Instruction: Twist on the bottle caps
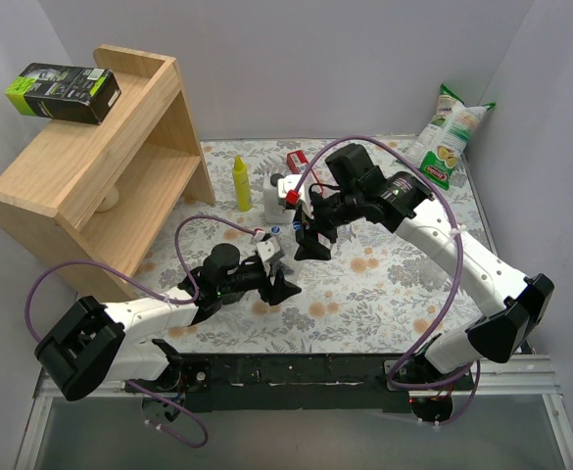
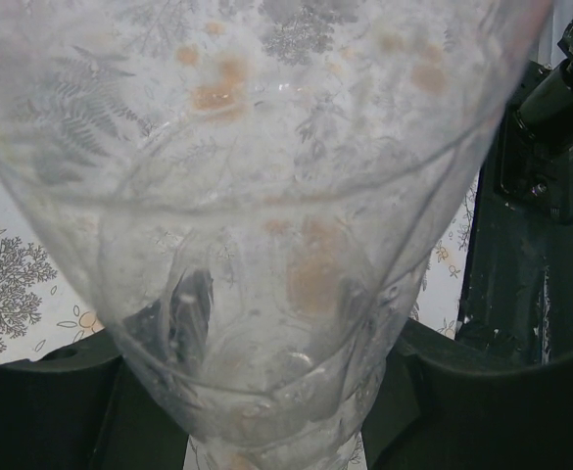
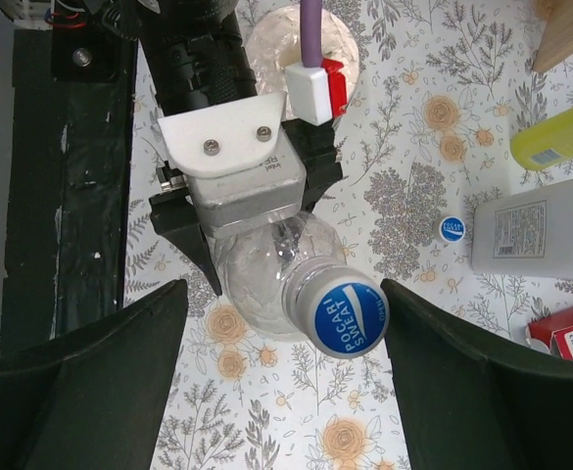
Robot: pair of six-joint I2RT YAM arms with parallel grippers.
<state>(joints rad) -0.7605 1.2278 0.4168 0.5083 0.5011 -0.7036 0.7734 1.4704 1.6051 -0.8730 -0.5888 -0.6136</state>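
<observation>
One clear Pocari Sweat bottle (image 3: 255, 279), clamped round its body off the worktop (image 1: 384, 294) by the L pincer (image 1: 281, 282), runs its long axis ~1 o'clock into the R pincer (image 1: 312, 247), gaping & empty, blue cap (image 3: 346, 311) btwn its jaws.

At mid-table (image 1: 364, 304) the bottle (image 3: 266, 274) sits in the left gripper (image 1: 276, 279), a cap (image 3: 345, 313) on its neck, between the spread fingers of the right gripper (image 1: 312, 247). A loose cap (image 3: 453, 228) lies just beside a wide bottle (image 3: 541, 235); a slim bottle (image 1: 242, 184) stands left of it, right of the shelf (image 1: 100, 186).
</observation>
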